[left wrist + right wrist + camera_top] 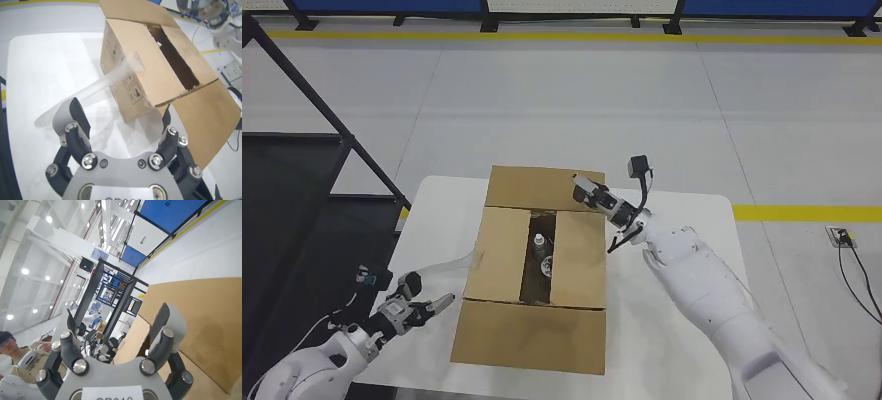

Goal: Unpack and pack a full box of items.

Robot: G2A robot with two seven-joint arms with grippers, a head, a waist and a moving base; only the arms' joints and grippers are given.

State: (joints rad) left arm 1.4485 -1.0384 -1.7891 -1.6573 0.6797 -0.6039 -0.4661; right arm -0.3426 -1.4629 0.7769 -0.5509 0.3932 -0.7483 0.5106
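Right now my right claw (583,189), open and empty, sits at the far end of the right flap (582,262) of the box (527,338), nearer than my equally open, empty left claw (432,290).

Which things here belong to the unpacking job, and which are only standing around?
Job: cardboard box, bottles inside it, peeled tape strip, left gripper, right gripper.
Only around: white table, black frame, floor socket.
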